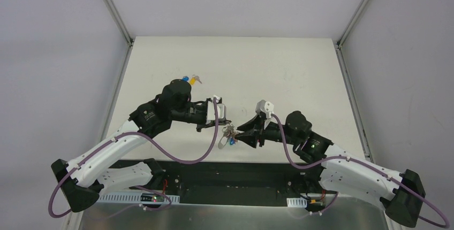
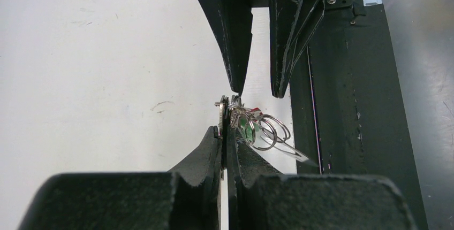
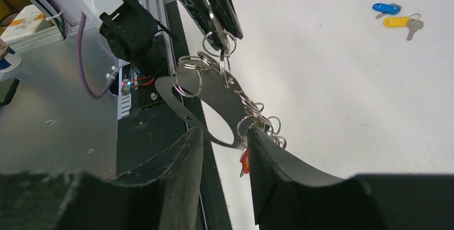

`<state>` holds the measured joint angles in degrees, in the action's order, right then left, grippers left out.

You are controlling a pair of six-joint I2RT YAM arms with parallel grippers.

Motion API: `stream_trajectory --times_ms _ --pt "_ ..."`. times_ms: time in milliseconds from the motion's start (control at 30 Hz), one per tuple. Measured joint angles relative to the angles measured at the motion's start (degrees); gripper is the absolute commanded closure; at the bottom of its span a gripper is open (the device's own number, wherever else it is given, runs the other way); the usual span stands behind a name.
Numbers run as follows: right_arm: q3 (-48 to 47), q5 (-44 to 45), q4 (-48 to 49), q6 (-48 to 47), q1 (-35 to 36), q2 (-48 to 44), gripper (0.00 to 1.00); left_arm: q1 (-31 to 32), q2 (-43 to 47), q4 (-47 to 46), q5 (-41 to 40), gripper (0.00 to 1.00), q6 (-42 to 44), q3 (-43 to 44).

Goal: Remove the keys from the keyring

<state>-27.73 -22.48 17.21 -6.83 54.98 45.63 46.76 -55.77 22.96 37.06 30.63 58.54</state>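
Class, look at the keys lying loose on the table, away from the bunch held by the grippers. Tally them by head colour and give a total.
blue-headed key: 1
yellow-headed key: 1
Total: 2
The keys on the keyring are too bunched to count.

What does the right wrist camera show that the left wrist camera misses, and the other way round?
Only the right wrist: a blue key and a yellow key lying loose on the table. Only the left wrist: a green key head on the keyring. Both: that keyring, clamped in the left pincer, with the right pincer open beside it.
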Motion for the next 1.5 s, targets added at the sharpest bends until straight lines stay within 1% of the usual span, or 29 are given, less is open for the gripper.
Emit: stream_trajectory --times_ms 100,300,633,667,767,800,900,933,1100,1233,1500 --pt "-0.04 0.17 0.02 -0.24 0.00 -1.33 0.58 0.00 0.00 0.00 0.02 1.00 0.00 0.00" --pt "-1.97 0.09 -0.59 -2.05 0.00 -1.05 0.59 0.00 -0.02 0.00 0.39 1.00 -0.02 0.00" --pt "-7.15 -0.98 -0.33 -4.92 0.00 4.31 0.61 0.00 -0.02 0.00 1.57 1.00 -0.04 0.00" --pt "-7.34 -1.01 -0.33 -5.07 0.00 4.72 0.64 0.00 -0.02 0.00 1.68 1.00 -0.04 0.00" --pt "-7.67 -1.11 -0.09 -5.57 0.00 5.79 0.84 0.00 -0.02 0.00 1.88 1.00 -0.04 0.00" --pt "-7.69 -1.22 0.07 -5.70 0.00 5.97 0.88 0.00 -0.02 0.00 1.90 1.00 -0.07 0.00" --pt "-7.69 -1.88 0.13 -5.81 0.00 6.10 0.93 -0.02 -0.02 -0.02 1.81 1.00 -0.09 0.00" --pt "-7.69 -2.03 0.15 -5.75 0.02 6.10 0.99 -0.09 -0.02 -0.04 1.81 1.00 -0.11 0.00" --pt "-7.41 -2.01 0.20 -5.40 0.02 5.46 1.00 -0.37 -0.02 -0.24 1.84 1.00 -0.17 0.00" --pt "-5.27 -1.79 0.81 -4.74 0.00 2.56 1.00 -0.35 -0.02 -0.26 1.84 1.00 -0.22 0.00" --pt "-0.96 -1.51 5.84 -3.91 0.04 0.13 1.00 -0.37 -0.66 0.04 2.14 1.00 -1.20 0.00"
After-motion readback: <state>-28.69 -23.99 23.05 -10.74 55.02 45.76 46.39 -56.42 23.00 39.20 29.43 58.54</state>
